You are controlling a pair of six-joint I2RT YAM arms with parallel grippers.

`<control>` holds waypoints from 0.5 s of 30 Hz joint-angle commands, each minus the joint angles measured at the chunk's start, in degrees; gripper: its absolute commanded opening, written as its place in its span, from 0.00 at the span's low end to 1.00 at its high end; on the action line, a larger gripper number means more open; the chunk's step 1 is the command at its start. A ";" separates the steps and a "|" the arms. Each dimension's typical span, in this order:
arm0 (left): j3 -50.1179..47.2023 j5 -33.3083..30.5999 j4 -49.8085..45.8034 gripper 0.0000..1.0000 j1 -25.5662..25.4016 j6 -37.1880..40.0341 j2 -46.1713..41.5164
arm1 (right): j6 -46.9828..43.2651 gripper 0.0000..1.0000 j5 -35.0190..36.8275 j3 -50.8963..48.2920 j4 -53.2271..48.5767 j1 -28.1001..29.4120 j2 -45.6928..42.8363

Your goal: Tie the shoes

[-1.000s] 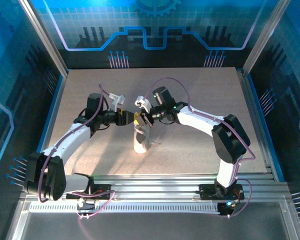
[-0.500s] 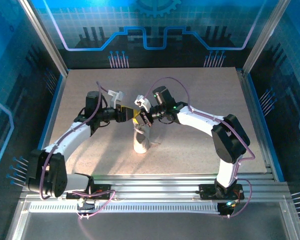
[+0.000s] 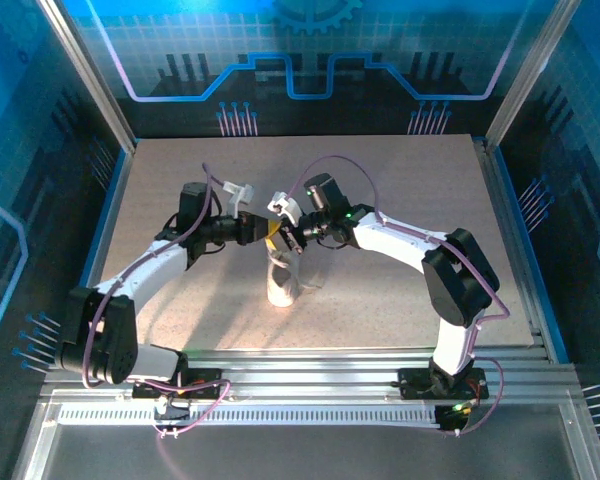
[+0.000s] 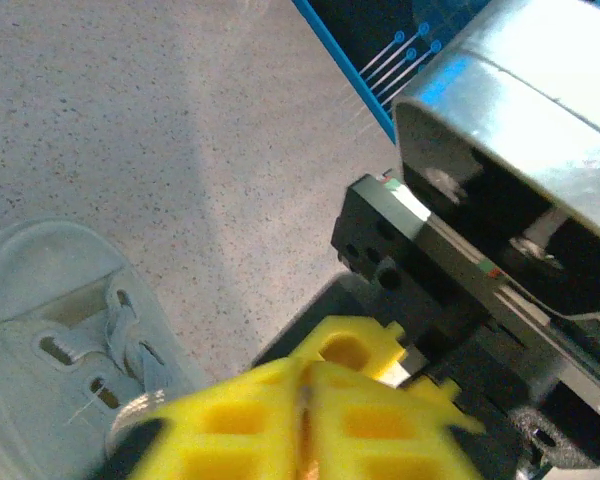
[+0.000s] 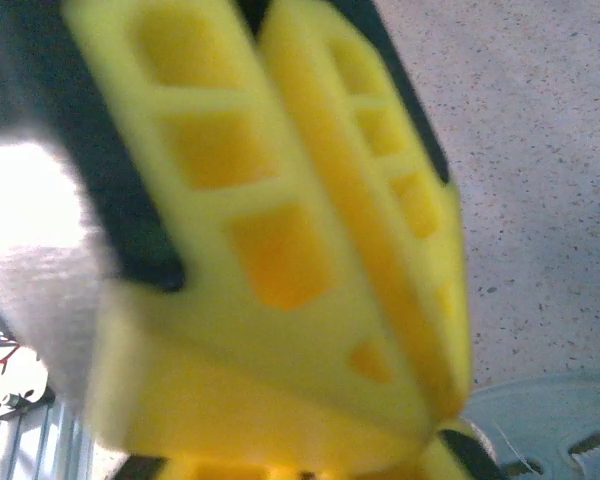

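Observation:
The white shoe [image 3: 282,282] lies mid-table, toe toward the arms. It also sits at the lower left of the left wrist view as a pale shoe [image 4: 50,340] with its laces [image 4: 130,345] threaded up the tongue. Both grippers meet just above its far end. My left gripper [image 3: 266,232] has its yellow fingers [image 4: 230,420] pressed flat together, with a thin pale strand of lace in the seam. My right gripper [image 3: 281,238] is nose to nose with it. One of its yellow fingers [image 4: 352,350] touches the left fingertips. Its jaw gap is hidden.
The speckled tabletop [image 3: 410,190] stretches wide on both sides of the shoe. Blue-lit walls enclose the left, right and far edges. An aluminium rail [image 3: 310,372] with the arm bases runs along the near edge.
My left gripper has stayed beside the right gripper and closed its fingers. The right arm and the shoe have stayed in place.

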 commanded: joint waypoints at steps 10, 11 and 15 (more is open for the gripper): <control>0.44 -1.97 -0.24 0.00 -0.33 1.67 -1.02 | 11.15 0.47 -4.50 -10.54 7.13 -5.20 -8.99; 0.30 -1.94 -0.03 0.00 -0.33 1.97 -1.12 | 11.82 0.46 -3.99 -10.73 6.76 -5.55 -8.89; 0.10 -1.55 -0.60 0.00 -0.33 3.93 -1.69 | 12.40 0.41 -0.64 -6.47 -0.22 -5.73 -5.65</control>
